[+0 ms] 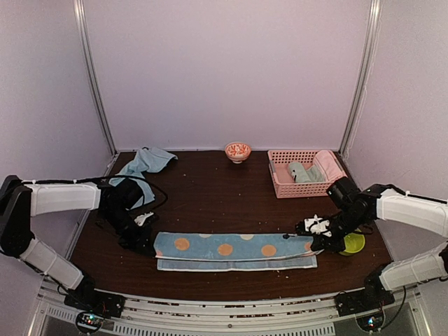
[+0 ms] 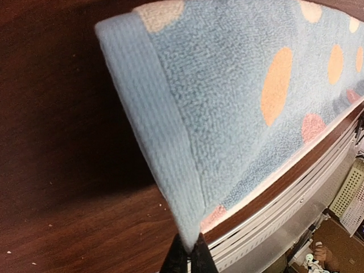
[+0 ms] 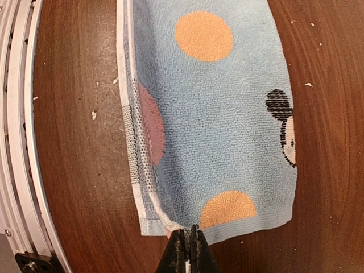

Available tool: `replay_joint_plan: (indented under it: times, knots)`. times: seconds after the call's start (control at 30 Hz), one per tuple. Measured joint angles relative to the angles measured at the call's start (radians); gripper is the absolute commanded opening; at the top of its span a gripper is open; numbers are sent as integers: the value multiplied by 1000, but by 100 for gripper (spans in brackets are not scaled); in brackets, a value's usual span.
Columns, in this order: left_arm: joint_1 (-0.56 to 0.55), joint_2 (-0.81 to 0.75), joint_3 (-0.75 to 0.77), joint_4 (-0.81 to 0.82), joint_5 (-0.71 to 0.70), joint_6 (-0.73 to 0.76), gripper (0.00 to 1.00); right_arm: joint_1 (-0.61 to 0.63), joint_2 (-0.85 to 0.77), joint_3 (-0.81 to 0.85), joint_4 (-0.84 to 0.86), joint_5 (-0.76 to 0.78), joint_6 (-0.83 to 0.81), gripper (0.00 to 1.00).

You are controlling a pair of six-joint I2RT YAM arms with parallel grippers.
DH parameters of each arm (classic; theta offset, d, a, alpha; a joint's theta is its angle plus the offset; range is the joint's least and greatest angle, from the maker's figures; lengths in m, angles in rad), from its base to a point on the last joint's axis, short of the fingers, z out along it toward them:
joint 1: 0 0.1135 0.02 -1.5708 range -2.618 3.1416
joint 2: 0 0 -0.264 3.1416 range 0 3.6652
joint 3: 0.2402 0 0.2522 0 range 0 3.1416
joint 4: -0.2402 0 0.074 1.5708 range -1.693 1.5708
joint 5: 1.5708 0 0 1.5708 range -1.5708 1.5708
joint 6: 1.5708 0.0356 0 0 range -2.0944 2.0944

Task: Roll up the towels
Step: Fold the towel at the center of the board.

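arm bases sit nearest; beyond them the spotted towel (image 1: 234, 246) lies stretched along the near edge of the table (image 1: 210, 196).
top view: left gripper (image 1: 143, 236) and right gripper (image 1: 316, 236) sit at its opposite ends; the plain towel (image 1: 143, 162) lies crumpled at the far left. left wrist: fingers pressed together on a raised corner of hem. right wrist: fingers pinched on the other end's hem, folded layers slightly offset. risk, as i judge it: such thin corner grips could slip, or uneven pulling could skew the fold and make a crooked roll.
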Motion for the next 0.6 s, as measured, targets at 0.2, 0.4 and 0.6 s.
replay_joint_plan:
  times: [0.2,0.4,0.6]
  knots:
    - [0,38,-15,5,3,18,0,64,21,-31,27,60,-1,0]
    - [-19,66,-16,14,23,33,0,80,20,-38,19,93,-10,0]
    - [-54,102,-16,27,41,40,0,80,5,-36,-13,123,-32,0]
